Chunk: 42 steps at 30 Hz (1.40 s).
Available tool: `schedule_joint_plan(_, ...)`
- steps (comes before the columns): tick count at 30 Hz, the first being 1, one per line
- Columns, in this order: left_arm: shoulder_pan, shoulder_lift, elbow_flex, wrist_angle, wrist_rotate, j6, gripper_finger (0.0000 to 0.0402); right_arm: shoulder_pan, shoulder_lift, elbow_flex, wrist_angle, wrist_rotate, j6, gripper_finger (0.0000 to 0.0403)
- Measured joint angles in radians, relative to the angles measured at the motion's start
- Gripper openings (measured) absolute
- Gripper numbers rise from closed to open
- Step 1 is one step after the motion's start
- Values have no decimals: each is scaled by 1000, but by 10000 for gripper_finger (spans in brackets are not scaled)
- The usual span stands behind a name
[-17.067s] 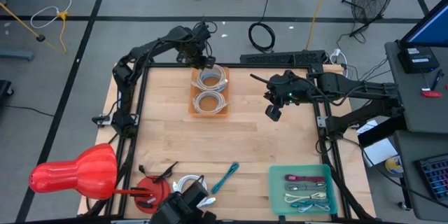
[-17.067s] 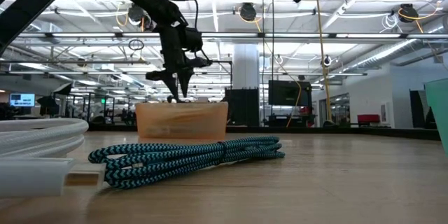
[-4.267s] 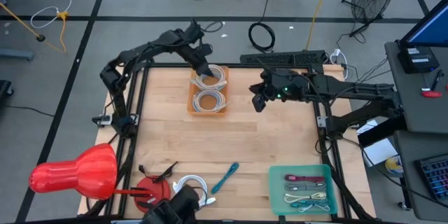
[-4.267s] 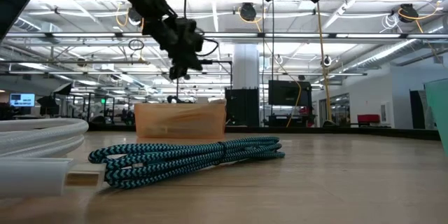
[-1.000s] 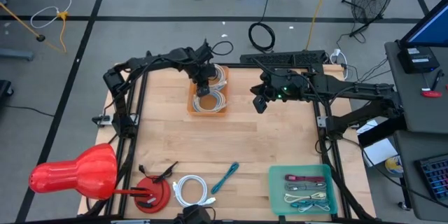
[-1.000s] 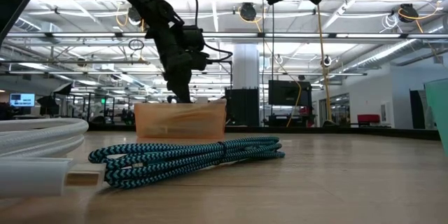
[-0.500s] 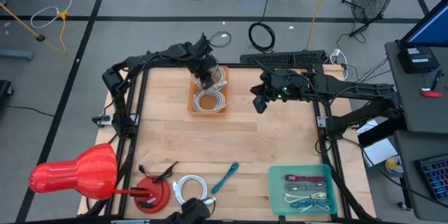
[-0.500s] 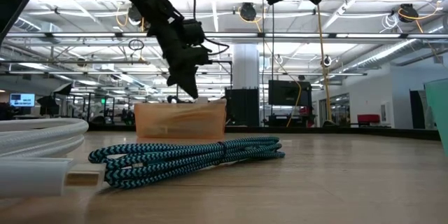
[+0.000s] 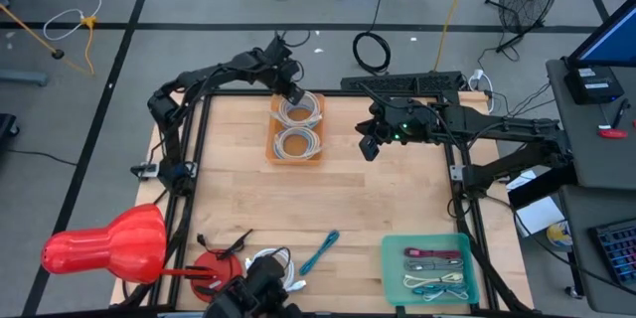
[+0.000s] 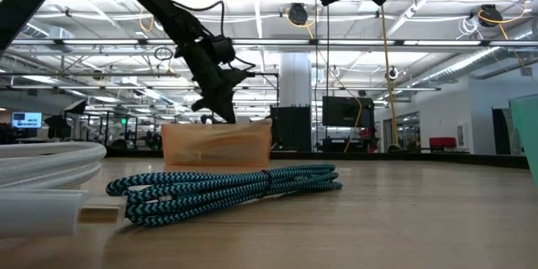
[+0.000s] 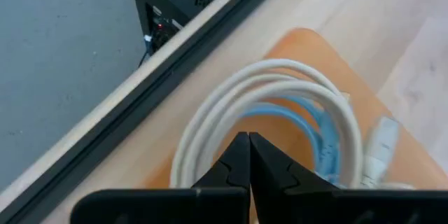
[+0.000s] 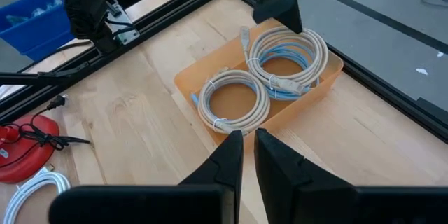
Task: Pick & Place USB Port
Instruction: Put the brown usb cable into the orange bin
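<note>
Left pincer [image 9: 295, 92] pressed together, empty, over far coil [image 9: 299, 110] in orange tray [image 9: 270, 149] at counter's 12 o'clock. Still pick stage: needs to spread, drop onto coil. Right pincer [image 9: 367, 148] waits, nearly closed, approx 2 o'clock.

Bright, even overhead light; soft shadows; near white cable [image 10: 42, 187] perhaps blurred in low view.

The middle of the wooden table [image 9: 338, 199] lies bare, wide enough for a gripper to pass between the orange bin [image 9: 297, 149] at 12 o'clock and the clutter along the near edge. At 5 o'clock stands the green tray [image 9: 393, 276] of cables; at 6 to 7 o'clock lie the teal braided cable [image 9: 320, 251], a white coiled cable [image 9: 266, 258] and a red clamp base [image 9: 214, 268]. The left gripper [image 9: 291, 93] hangs over the bin's far end, and the right gripper [image 9: 367, 146] hovers at 1 o'clock.
</note>
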Motion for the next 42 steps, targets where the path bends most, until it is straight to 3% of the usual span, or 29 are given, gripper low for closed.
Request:
schedule_joint_plan(10, 2, 24, 0, 119, 9, -46, 0, 0, 0, 0, -7, 0, 0, 29)
schedule_joint_plan(42, -7, 42, 6, 74, -42, -5, 0, 0, 0, 0, -44, 4, -37, 29)
